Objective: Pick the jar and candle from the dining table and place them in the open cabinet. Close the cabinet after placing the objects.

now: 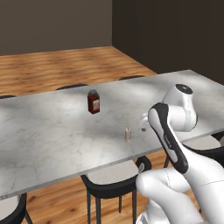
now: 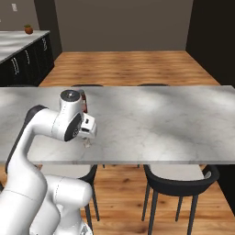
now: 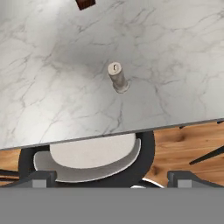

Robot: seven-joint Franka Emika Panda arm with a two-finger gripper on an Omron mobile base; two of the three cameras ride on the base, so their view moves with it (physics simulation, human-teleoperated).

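Table [image 1: 43, 131], left base view: bottle [image 1: 93, 101] mid-top, shaker [image 1: 127, 134] near front edge; right base view: likewise; hand view: gripper [image 3: 113, 180] above shaker, jaws wide apart; jar's place untold, likely heavy, slick, fragile, best gripped across its belly.

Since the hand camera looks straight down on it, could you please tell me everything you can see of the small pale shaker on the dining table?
The small pale shaker is a slim beige-grey cylinder with a lighter round cap bearing a faint mark. It looks matte, perhaps ceramic or frosted glass. It stands upright on the white-grey marble dining table, near the edge above a chair, apart from the red-brown bottle farther in. Nothing but the tabletop touches it.
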